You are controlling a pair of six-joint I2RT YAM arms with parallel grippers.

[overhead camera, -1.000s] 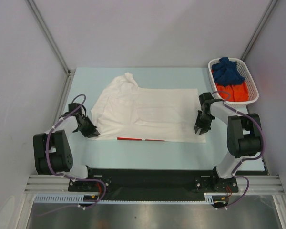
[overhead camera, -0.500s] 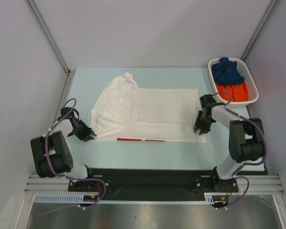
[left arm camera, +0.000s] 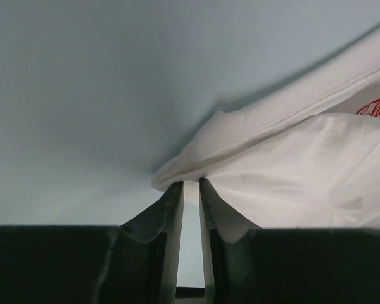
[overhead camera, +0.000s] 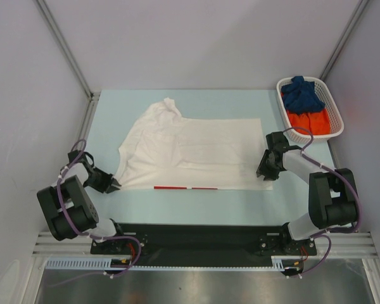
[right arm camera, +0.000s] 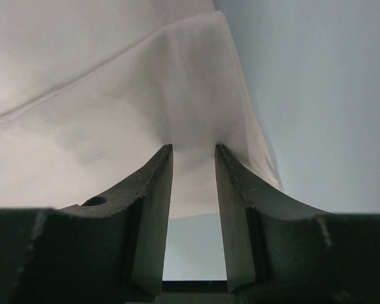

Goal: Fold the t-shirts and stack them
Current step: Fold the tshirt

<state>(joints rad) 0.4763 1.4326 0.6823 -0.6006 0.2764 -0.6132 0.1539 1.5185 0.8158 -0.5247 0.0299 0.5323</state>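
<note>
The white t-shirt (overhead camera: pixel 190 151) lies spread flat mid-table, with a thin red strip of print (overhead camera: pixel 185 187) showing along its near hem. My left gripper (overhead camera: pixel 111 185) is low at the shirt's near-left corner. In the left wrist view its jaws (left arm camera: pixel 190 182) are nearly closed, pinching the folded hem (left arm camera: pixel 266 133). My right gripper (overhead camera: pixel 266 172) is at the near-right corner. In the right wrist view (right arm camera: pixel 194 147) puckered cloth (right arm camera: pixel 101 95) sits between its tips. A dark blue shirt (overhead camera: pixel 302 94) and an orange shirt (overhead camera: pixel 310 121) lie in the basket.
The white lattice basket (overhead camera: pixel 335 114) stands at the back right, close behind my right arm. Light blue table (overhead camera: pixel 177 206) shows between the shirt's near hem and the arm bases. Grey walls close in the left, right and back.
My left gripper has moved left and a little nearer, drawing the shirt's near-left corner out to the left. My right gripper has stayed at the near-right corner, its arm shifting slightly.
</note>
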